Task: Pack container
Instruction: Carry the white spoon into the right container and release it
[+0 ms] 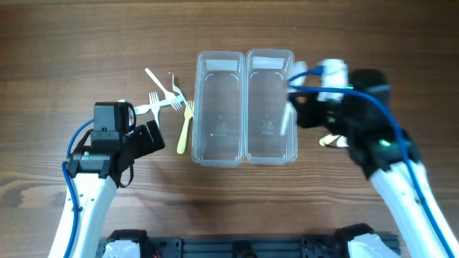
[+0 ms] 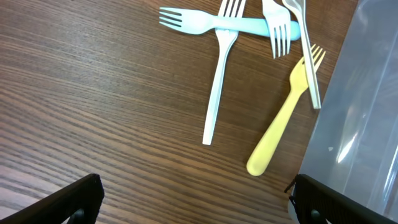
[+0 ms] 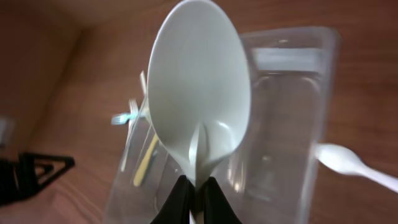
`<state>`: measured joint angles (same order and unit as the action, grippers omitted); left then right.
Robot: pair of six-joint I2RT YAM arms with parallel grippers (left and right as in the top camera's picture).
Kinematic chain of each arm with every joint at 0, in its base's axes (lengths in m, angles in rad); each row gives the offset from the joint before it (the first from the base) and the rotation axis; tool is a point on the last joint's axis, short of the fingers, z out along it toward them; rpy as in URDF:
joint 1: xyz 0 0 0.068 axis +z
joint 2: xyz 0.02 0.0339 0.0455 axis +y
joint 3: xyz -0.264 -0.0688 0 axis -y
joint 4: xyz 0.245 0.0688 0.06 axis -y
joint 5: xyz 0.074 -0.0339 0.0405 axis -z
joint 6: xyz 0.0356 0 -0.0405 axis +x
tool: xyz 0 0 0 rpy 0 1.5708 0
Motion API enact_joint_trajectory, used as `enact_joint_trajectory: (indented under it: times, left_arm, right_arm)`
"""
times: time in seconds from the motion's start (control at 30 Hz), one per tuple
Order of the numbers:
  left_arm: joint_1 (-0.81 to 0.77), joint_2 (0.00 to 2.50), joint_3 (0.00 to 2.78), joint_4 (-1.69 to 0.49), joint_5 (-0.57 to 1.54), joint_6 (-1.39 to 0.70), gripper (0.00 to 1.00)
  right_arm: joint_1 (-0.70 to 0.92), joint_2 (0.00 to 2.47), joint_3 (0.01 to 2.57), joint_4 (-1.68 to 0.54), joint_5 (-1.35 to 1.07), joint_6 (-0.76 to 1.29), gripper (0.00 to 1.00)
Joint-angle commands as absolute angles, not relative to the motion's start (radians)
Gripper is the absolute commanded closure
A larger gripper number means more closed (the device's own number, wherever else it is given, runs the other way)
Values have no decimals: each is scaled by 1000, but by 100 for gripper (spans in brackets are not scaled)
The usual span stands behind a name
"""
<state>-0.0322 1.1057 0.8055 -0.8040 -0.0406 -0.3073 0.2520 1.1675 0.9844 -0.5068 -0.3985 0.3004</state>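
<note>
Two clear plastic containers stand side by side, the left one (image 1: 219, 107) and the right one (image 1: 270, 107). My right gripper (image 1: 295, 113) is shut on a white plastic spoon (image 3: 199, 87), held above the right container's right edge (image 3: 292, 124); the jaws (image 3: 198, 193) pinch the spoon's handle. A second white spoon (image 1: 331, 141) lies on the table to the right and also shows in the right wrist view (image 3: 348, 165). My left gripper (image 1: 147, 140) is open and empty (image 2: 199, 205), just short of a yellow fork (image 2: 283, 124).
Left of the containers lie a yellow fork (image 1: 184, 132), white forks (image 2: 217, 81) and a pale blue fork (image 2: 211, 22), partly crossing each other. The left container's wall (image 2: 360, 112) is close to my left gripper's right finger.
</note>
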Motion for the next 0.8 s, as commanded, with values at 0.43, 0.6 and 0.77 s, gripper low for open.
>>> enact_joint_trajectory:
  times: [0.43, 0.6, 0.77]
  left_arm:
    - [-27, 1106, 826, -802, -54, -292, 0]
    - [-27, 1106, 826, -802, -54, -291, 0]
    - [-27, 1106, 826, -802, -54, -292, 0]
  right_arm:
    - [351, 1387, 1080, -509, -249, 187, 47]
    - [208, 1166, 1096, -652, 131, 376, 44]
    - [-123, 1246, 1074, -840, 169, 553, 37]
